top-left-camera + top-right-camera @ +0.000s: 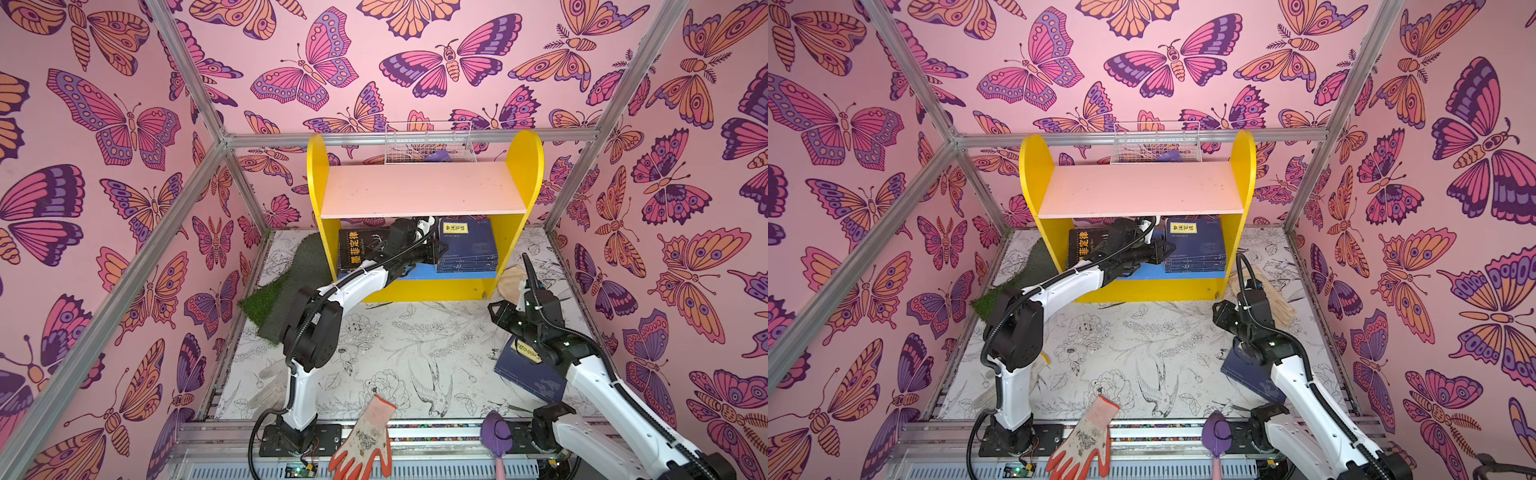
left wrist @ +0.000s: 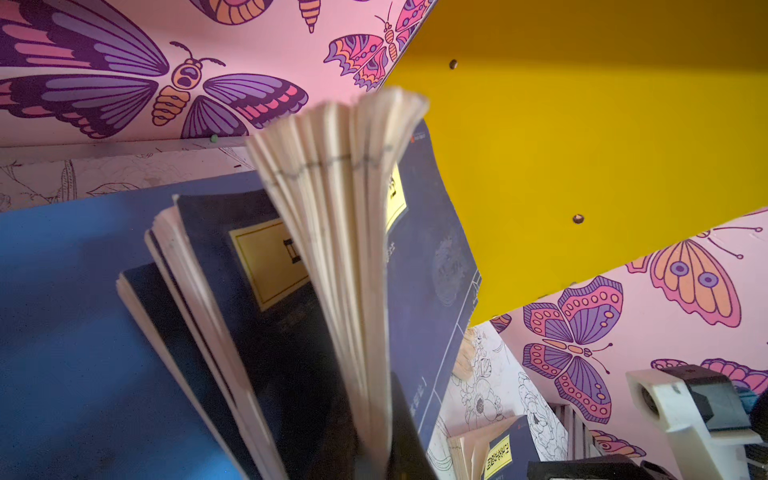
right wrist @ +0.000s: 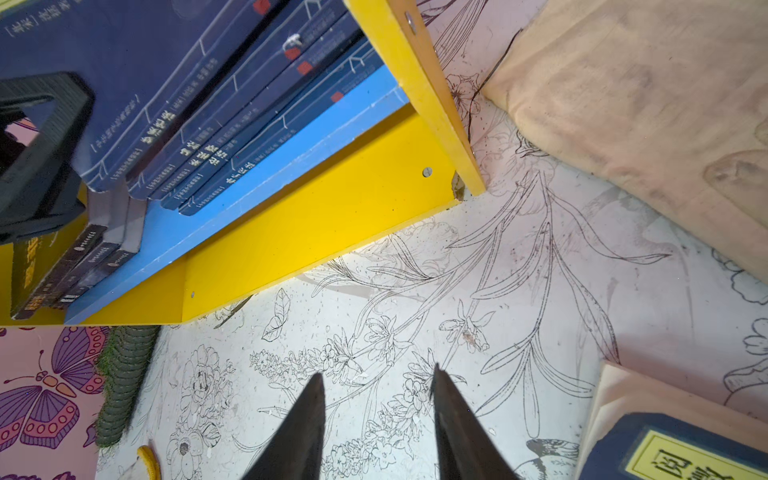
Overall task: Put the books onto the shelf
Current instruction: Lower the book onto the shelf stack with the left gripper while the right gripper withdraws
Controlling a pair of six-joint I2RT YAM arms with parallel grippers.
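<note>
My left hand (image 1: 1162,252) grips a fanned navy book (image 2: 332,199) inside the cramped lower shelf (image 1: 424,191); right hand (image 3: 377,374) open, empty.

The left arm (image 1: 361,278), navy book (image 2: 332,232) in its jaws, is blocking the shelf's (image 1: 528,166) lower bay; the upper board (image 1: 419,187) and the surface (image 1: 415,332) at six o'clock are lying open.
</note>
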